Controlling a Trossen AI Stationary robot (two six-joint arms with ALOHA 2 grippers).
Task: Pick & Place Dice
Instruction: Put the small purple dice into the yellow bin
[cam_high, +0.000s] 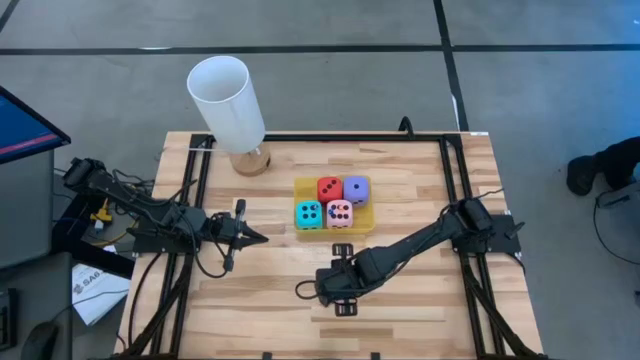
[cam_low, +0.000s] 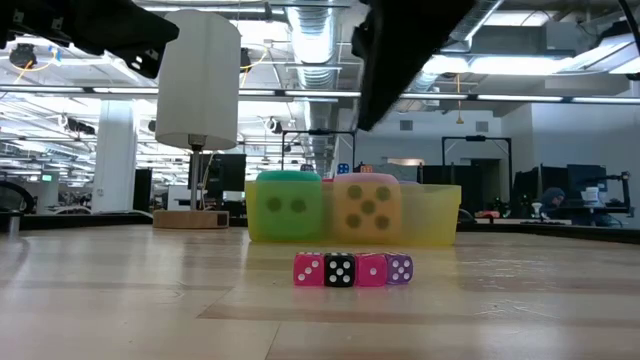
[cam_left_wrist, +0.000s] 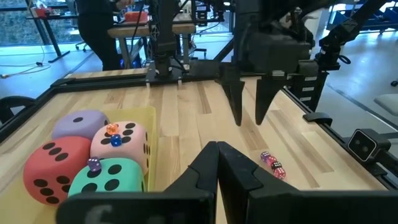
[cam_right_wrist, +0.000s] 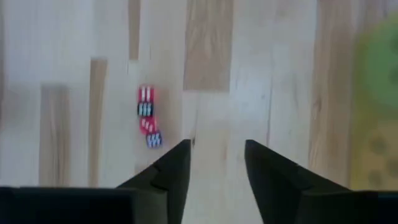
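Wooden surface (cam_high: 250, 310): right hand (cam_right_wrist: 216, 163) hovers released and empty above it, left hand (cam_left_wrist: 217, 163) clenched; four big dice (cam_high: 332, 202) sit trayed, the small dice in a row on the table apparently awaiting the next pick.

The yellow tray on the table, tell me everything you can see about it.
The yellow tray is a shallow, square, see-through yellow container that looks like plastic. It sits flat on the wooden table, near the middle and toward the far side. Four soft dice fill it in a two-by-two block: red, purple, cyan and pink. A few tiny dice rest on top of the big ones. Neither end effector touches it.
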